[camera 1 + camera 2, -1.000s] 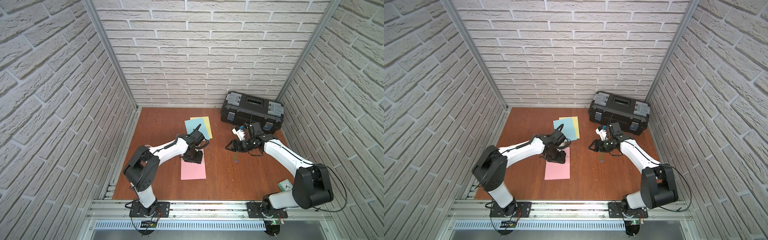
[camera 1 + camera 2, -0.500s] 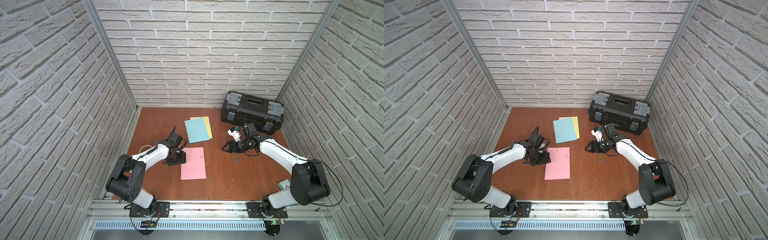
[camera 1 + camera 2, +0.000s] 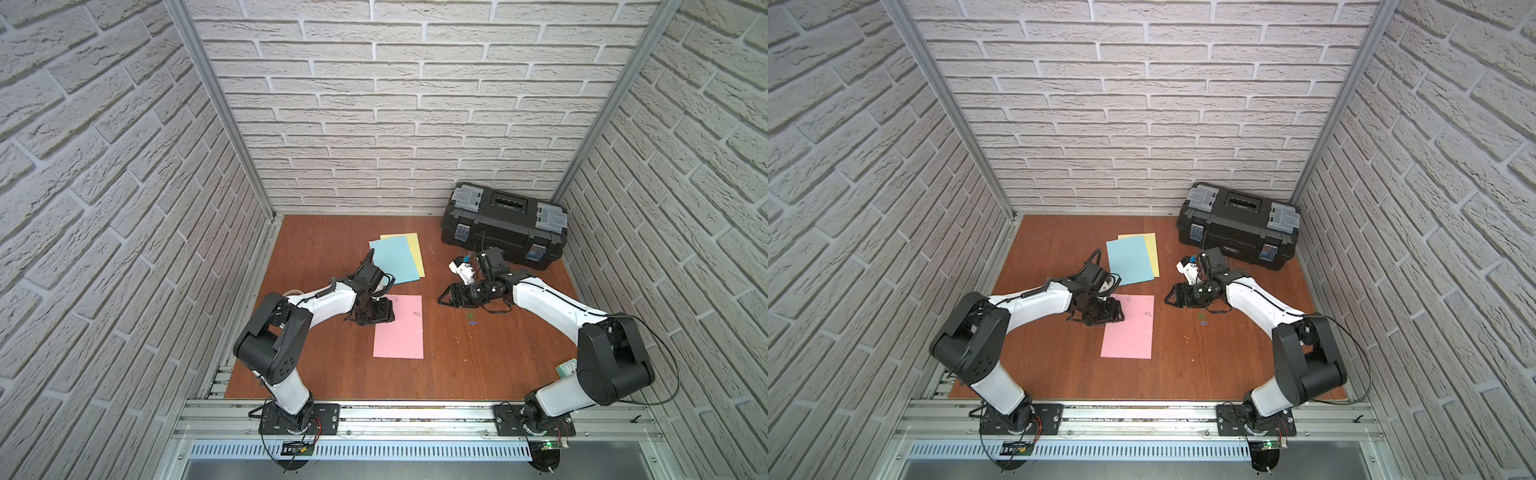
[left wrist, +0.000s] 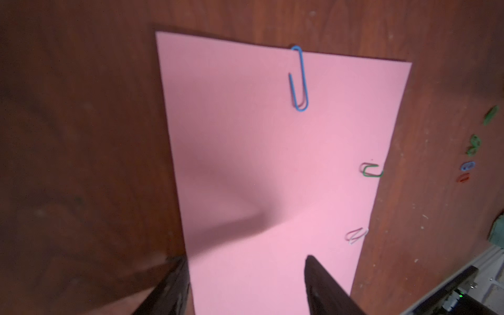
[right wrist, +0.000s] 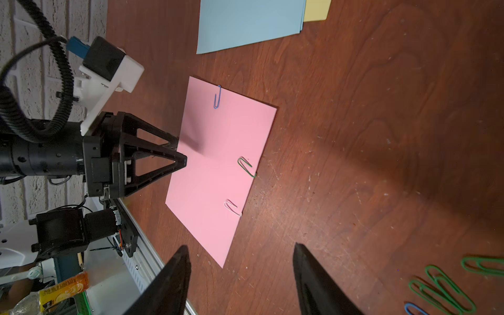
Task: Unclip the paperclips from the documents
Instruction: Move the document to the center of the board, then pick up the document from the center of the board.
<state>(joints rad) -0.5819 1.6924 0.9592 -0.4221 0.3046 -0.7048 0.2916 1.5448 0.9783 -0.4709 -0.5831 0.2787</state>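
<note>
In both top views the pink sheet [image 3: 399, 336] lies mid table [image 3: 328, 249], nearer than blue sheet [image 3: 392, 259] and yellow sheet [image 3: 415, 249]; left claw [image 3: 388, 314] over its left edge, right claw [image 3: 442, 298] to its right. Left wrist: left claw spread, empty, straddling that edge; blue clip [image 4: 299, 79], green clip [image 4: 372, 171], white clip [image 4: 356, 236] on the sheet. Right wrist: right claw spread, empty, loose clips [image 5: 441, 291] beside it.

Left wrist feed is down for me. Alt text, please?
The left hand, open and empty, is poised over the left edge of the pink sheet on the wooden table. Clipped to it are a blue paperclip on the far edge, and a green paperclip and a white paperclip along one side. Loose clips lie on the table beyond that side.
</note>
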